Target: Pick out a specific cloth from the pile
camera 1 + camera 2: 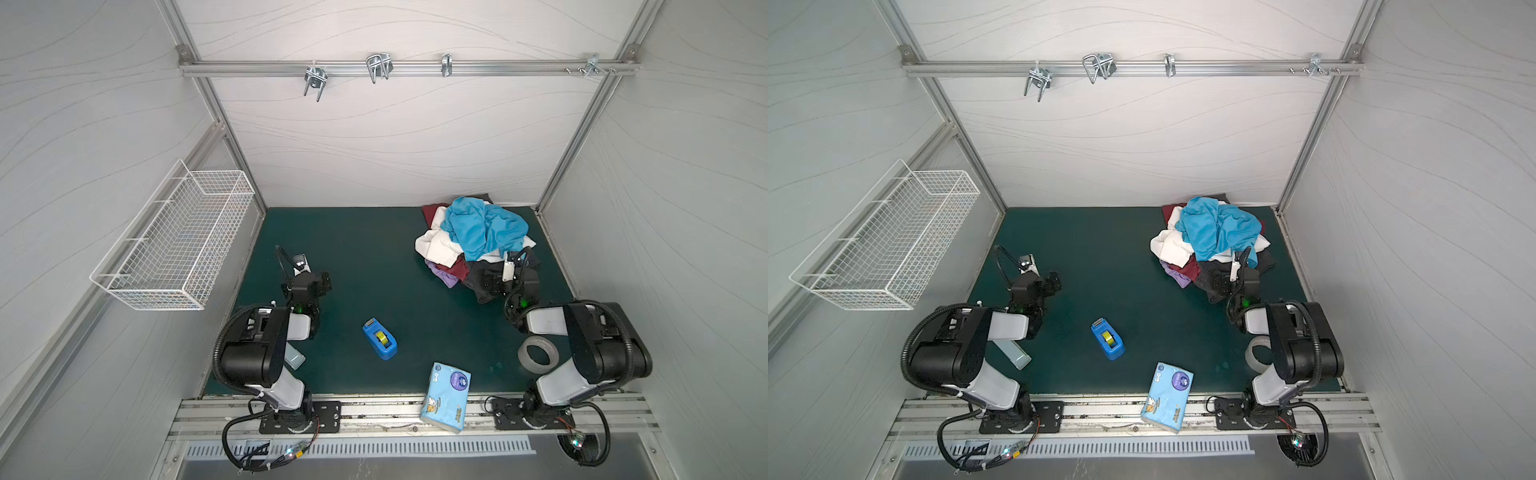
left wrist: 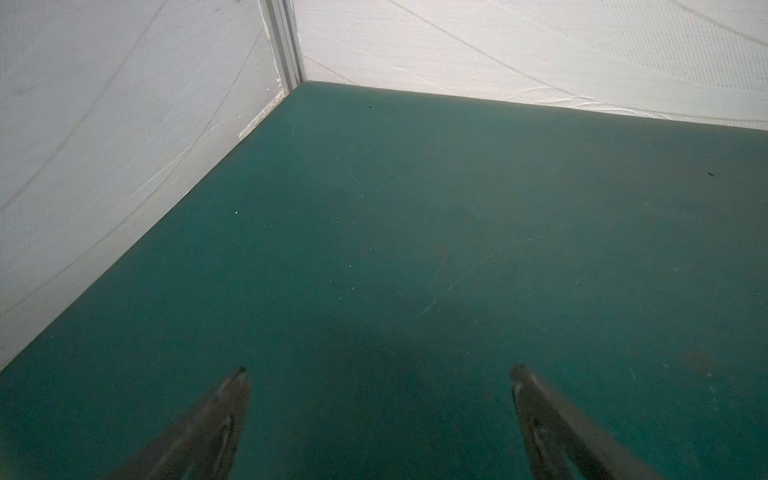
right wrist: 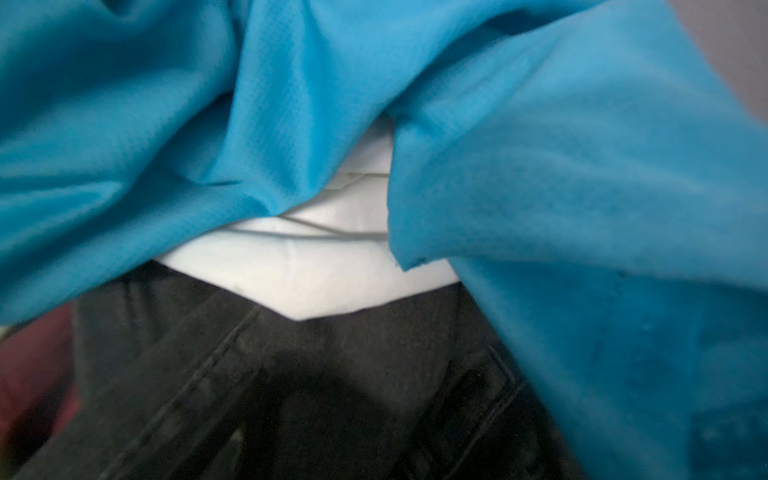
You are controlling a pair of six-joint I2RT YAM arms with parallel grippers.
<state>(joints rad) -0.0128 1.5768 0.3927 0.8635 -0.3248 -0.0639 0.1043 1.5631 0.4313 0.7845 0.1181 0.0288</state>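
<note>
Cream cloth (image 3: 316, 270) beneath turquoise garment (image 3: 540, 166)

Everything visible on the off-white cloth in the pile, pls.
The large off-white, cream-tinged fabric cloth is soft, wrinkled, crumpled in the pile of mixed garments at the far right of the green mat. A bright turquoise garment drapes over it; its left part spills out uncovered. A maroon garment and a black-grey garment touch its near edge.

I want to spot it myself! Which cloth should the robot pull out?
At the far right corner of the green mat lies the pile of clothes. The cloth pokes out on its left side, under the turquoise garment. It is the only off-white piece; its neighbours are turquoise, maroon, lilac and black.
</note>
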